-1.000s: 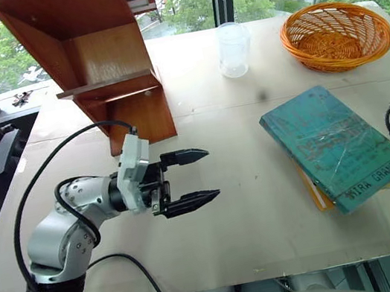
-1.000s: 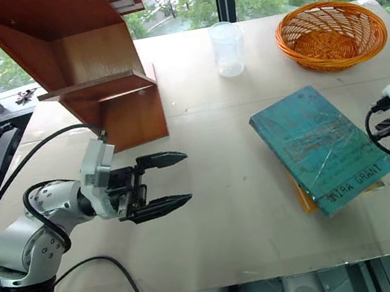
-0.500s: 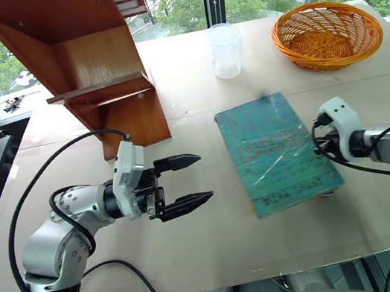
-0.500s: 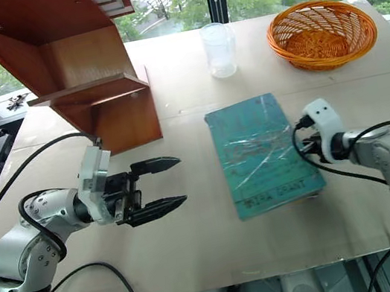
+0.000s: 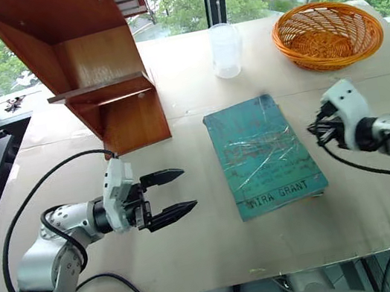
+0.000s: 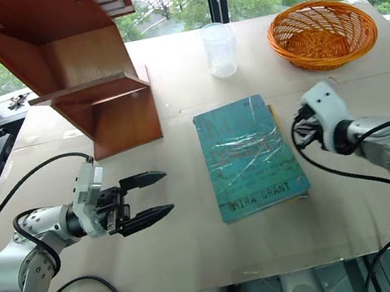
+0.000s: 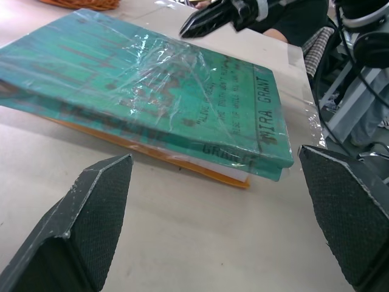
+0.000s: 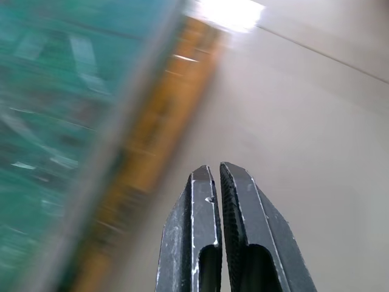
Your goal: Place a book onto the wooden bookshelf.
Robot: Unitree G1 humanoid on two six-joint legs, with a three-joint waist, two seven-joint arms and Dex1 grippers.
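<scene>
Nearest the robot, the left gripper hangs low over the pale tabletop with its two black fingers spread wide and nothing between them, pointing toward the book. Just beyond its tips lies the teal-green book, flat on the table at about the middle, its "MIRA GRANT" lettering along the near edge; in the left wrist view it rests on top of a thinner yellow-orange book whose edge sticks out beneath it. On the book's right side, the right gripper sits just off the edge with its fingers pressed together and empty, tips above bare table beside the yellow-orange edge. Farther back on the left stands the wooden bookshelf, reddish-brown, well apart from the book. Along the far edge are a clear plastic cup and, to the right, an orange wicker basket.
</scene>
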